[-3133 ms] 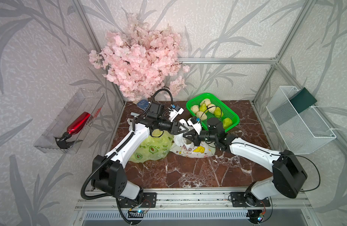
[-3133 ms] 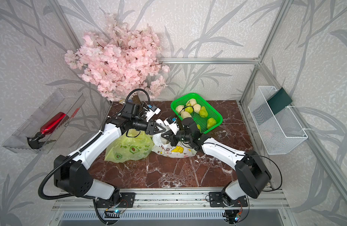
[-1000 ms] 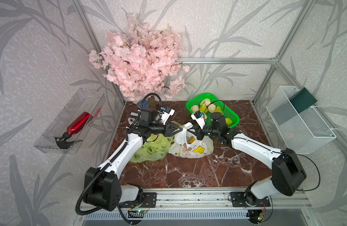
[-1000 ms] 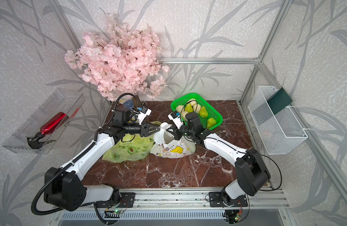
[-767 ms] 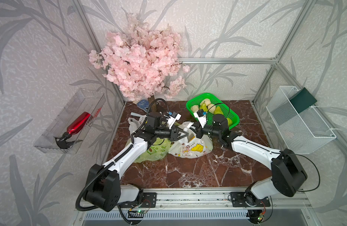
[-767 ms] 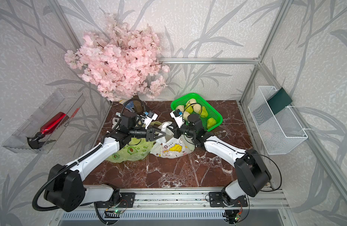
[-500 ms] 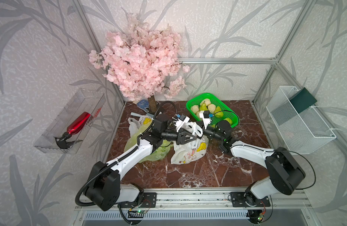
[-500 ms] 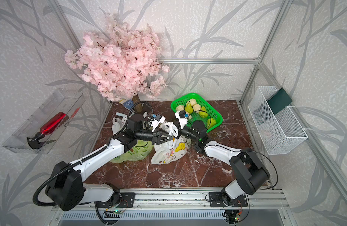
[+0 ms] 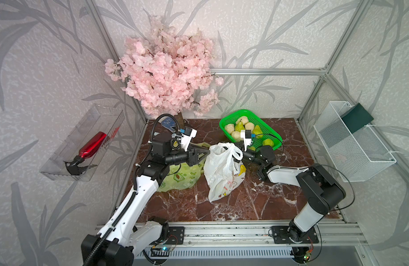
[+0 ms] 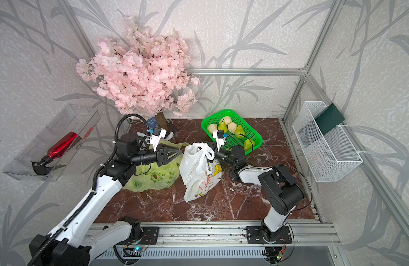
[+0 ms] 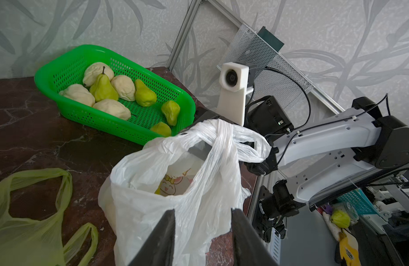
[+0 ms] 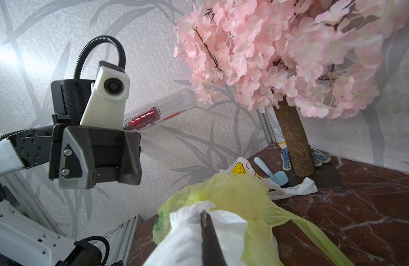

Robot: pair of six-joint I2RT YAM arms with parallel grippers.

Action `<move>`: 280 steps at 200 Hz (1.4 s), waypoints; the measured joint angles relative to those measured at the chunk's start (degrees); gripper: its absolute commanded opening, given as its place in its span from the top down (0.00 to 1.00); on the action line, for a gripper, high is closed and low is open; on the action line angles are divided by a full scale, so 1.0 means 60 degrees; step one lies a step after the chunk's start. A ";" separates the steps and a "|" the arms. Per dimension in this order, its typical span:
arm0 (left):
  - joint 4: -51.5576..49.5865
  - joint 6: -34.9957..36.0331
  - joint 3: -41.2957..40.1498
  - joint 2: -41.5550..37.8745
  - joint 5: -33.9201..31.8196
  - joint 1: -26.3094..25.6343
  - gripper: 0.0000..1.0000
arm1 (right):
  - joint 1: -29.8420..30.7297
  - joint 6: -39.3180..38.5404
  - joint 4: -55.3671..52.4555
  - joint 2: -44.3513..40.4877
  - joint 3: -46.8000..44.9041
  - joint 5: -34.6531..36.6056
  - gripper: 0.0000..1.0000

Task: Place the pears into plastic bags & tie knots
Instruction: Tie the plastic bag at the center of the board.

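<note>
Beside the green basket [image 9: 243, 111], on the desk [image 9: 256, 200], our right pincer [image 9: 240, 154] is closed on a handle [image 11: 249, 147] of the upright white rabbit bag [image 9: 222, 175]. Our left pincer [image 9: 207, 153], half wide and empty, faces the bag from its side away from the basket, almost touching.

walls: grey leaf-print wallpaper [image 9: 268, 34] | tabletop: red-brown marble [image 9: 245, 207] | frame: aluminium bars [image 9: 268, 71] | light: bright, even
</note>
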 measured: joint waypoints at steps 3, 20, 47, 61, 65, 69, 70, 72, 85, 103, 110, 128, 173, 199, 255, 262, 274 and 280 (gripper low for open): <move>0.0011 0.0004 0.0124 0.0153 0.0047 -0.0015 0.55 | 0.0000 0.0036 0.0011 0.0007 0.0018 -0.0018 1.00; 0.0044 0.0098 0.0565 0.1162 0.0153 -0.0138 0.51 | 0.0000 0.0255 0.0000 0.0051 0.0120 -0.0131 1.00; 0.0044 0.0117 0.0576 0.1934 0.0237 -0.0350 0.43 | 0.0000 0.0463 -0.0033 0.0058 0.0215 -0.0273 1.00; 0.0153 0.0069 0.0579 0.2065 0.0321 -0.0474 0.43 | 0.0000 0.0495 -0.0058 0.0058 0.0266 -0.0346 1.00; 0.0200 0.0062 0.0583 0.2095 0.0339 -0.0517 0.43 | 0.0000 0.0499 -0.0062 0.0058 0.0273 -0.0386 1.00; 0.0251 0.0051 0.0590 0.2124 0.0364 -0.0561 0.43 | 0.0000 0.0503 -0.0076 0.0058 0.0280 -0.0401 1.00; 0.0266 0.0051 0.0590 0.2127 0.0364 -0.0568 0.43 | 0.0000 0.0503 -0.0076 0.0058 0.0280 -0.0401 1.00; 0.0299 0.0047 0.0601 0.2138 0.0372 -0.0590 0.43 | 0.0000 0.0503 -0.0080 0.0058 0.0280 -0.0401 1.00; 0.0448 -0.0047 0.0729 0.2262 0.0430 -0.0725 0.46 | 0.0000 0.0506 -0.0076 0.0113 0.0306 -0.0448 1.00; 0.0725 -0.0157 0.0933 0.2448 0.0488 -0.0831 0.51 | 0.0000 0.0532 -0.0087 0.0244 0.0361 -0.0495 1.00; 0.0801 -0.0189 0.0984 0.2506 0.0506 -0.0867 0.53 | 0.0000 0.0535 -0.0095 0.0273 0.0361 -0.0506 1.00; 0.0947 -0.0277 0.1049 0.2645 0.0554 -0.0889 0.61 | 0.0000 0.0539 -0.0098 0.0284 0.0364 -0.0572 1.00; 0.1020 -0.0426 0.1140 0.2892 0.0612 -0.0863 0.86 | 0.0000 0.0535 -0.0091 0.0288 0.0364 -0.0630 1.00; 0.0929 -0.0452 0.1297 0.3009 0.0510 -0.0812 1.00 | -0.0036 0.0568 -0.0098 0.0284 0.0390 -0.0637 0.93; 0.0637 -0.0692 0.1559 0.2892 -0.0251 -0.0397 1.00 | -0.0288 -0.0018 -0.4481 -0.1840 -0.0040 0.0535 0.64; 0.0597 -0.0732 0.1555 0.2841 -0.0401 -0.0310 1.00 | -0.0317 -0.0204 -0.5745 -0.2470 0.0007 0.0852 0.63; 0.0586 -0.0801 0.1519 0.2758 -0.0576 -0.0175 1.00 | -0.0339 -0.0455 -0.7868 -0.3512 0.0215 0.1377 0.61; 0.0586 -0.0841 0.1486 0.2718 -0.0648 -0.0131 1.00 | -0.0342 -0.0550 -0.8801 -0.3956 0.0350 0.1628 0.60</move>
